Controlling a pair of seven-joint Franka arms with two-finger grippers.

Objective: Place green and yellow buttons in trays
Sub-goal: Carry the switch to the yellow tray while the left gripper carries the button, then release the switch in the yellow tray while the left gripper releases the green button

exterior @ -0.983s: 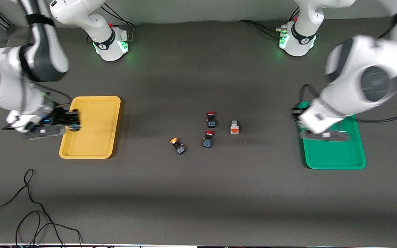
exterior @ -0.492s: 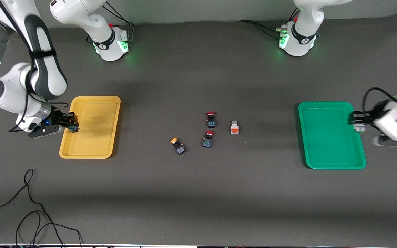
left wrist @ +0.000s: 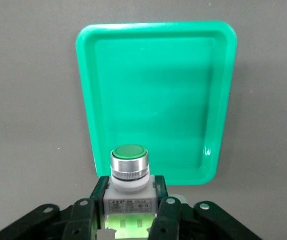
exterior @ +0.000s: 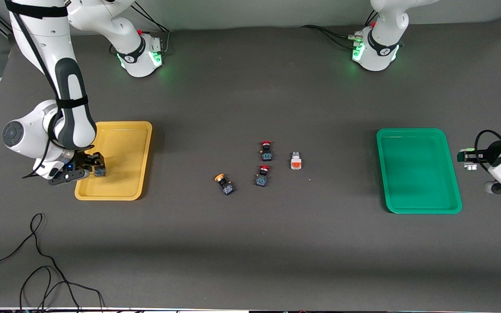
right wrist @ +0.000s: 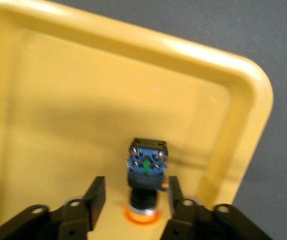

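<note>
My right gripper [exterior: 97, 168] is low over the yellow tray [exterior: 120, 127], near its corner. It is open, with a black button with a yellow-orange cap [right wrist: 146, 172] between its fingers and a gap on each side; the button rests on the tray floor [right wrist: 73, 110]. My left gripper [exterior: 468, 158] is shut on a white button with a green cap [left wrist: 129, 172]. It holds it over the table beside the green tray [exterior: 407, 131], toward the left arm's end. The green tray [left wrist: 156, 90] holds nothing. Mid-table lie another yellow-capped button [exterior: 223, 182] and a white button with an orange face [exterior: 295, 161].
Two black buttons with red caps [exterior: 266, 151] [exterior: 262, 175] lie beside the white one. A black cable [exterior: 37, 261] loops on the table near the front camera, toward the right arm's end.
My left arm has swung from over the green tray out past its edge toward the table's end, carrying the green button. My right gripper has moved lower over the yellow tray, toward the front camera.
</note>
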